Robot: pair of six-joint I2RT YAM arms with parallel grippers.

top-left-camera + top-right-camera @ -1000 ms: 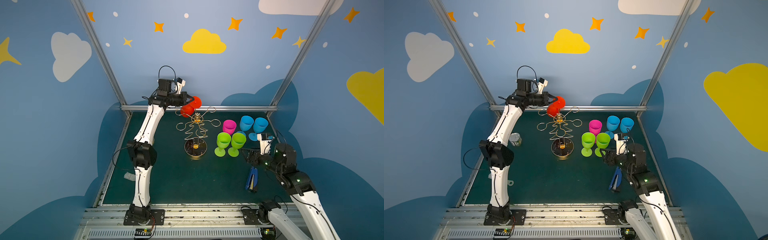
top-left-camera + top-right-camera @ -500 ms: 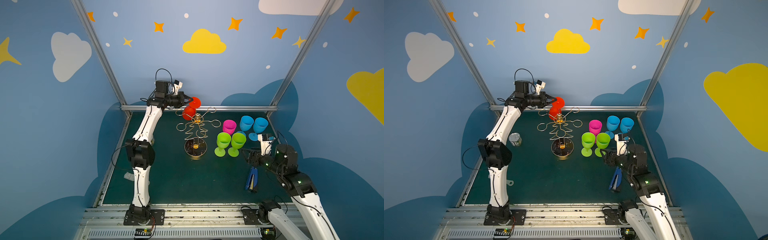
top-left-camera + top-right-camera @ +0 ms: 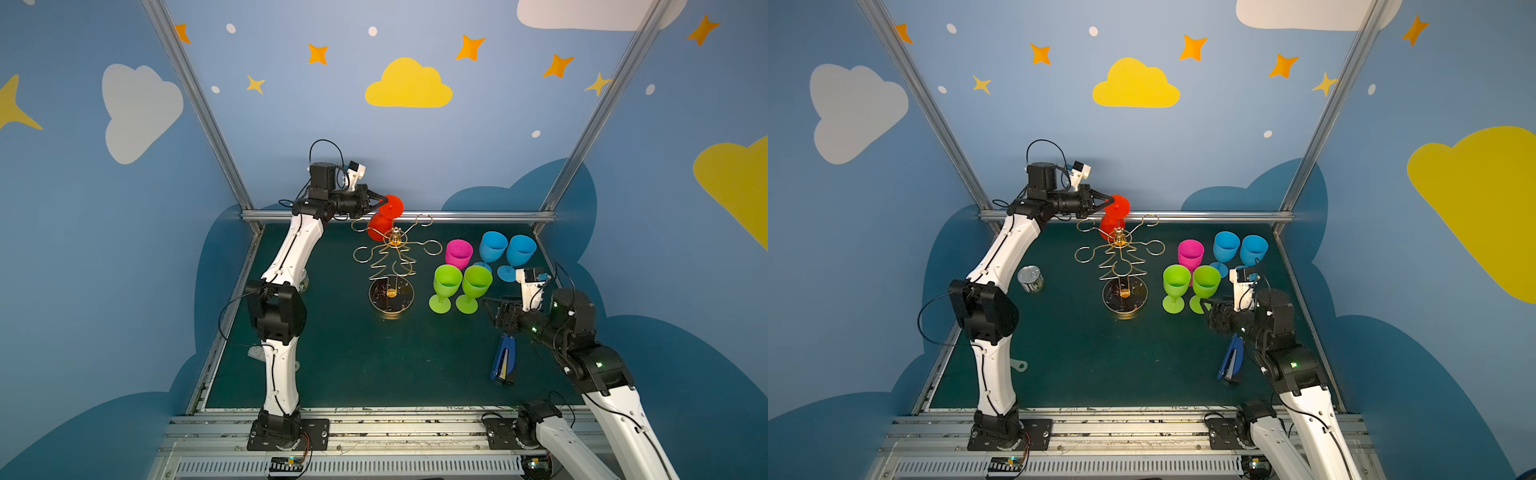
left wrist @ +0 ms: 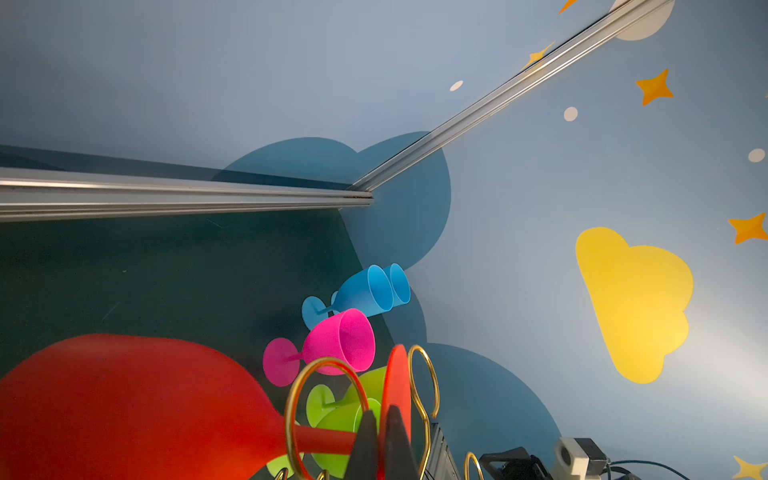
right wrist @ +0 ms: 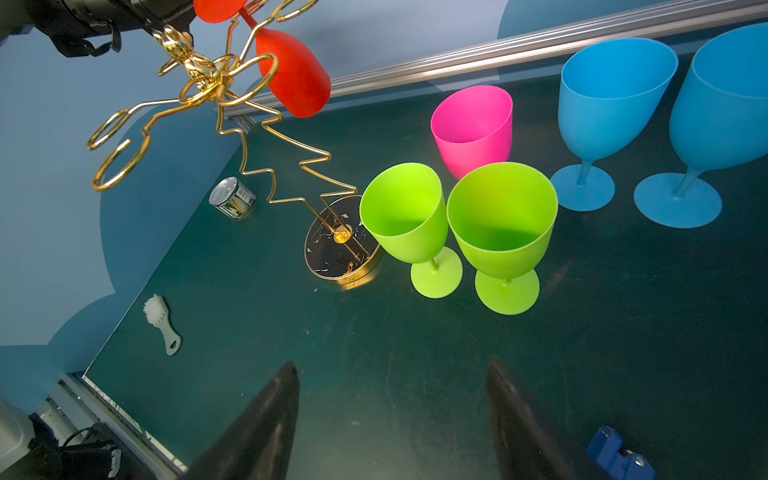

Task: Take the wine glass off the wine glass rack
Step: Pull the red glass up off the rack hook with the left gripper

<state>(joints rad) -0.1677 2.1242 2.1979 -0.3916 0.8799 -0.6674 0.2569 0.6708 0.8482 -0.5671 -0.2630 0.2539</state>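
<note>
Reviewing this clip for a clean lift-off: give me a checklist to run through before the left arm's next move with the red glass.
1. Left gripper shut on red wine glass stem: ok.
2. Stem out of the wine glass rack: not ok; the left wrist view shows a gold loop around it.
3. Foot free to pass that loop: cannot tell.
4. Rack base flat on table: ok.
5. Right gripper open, apart from green glasses: ok.

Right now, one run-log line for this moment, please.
left gripper: shut on red wine glass | wine glass rack: loop around glass stem | right gripper: open, empty
</note>
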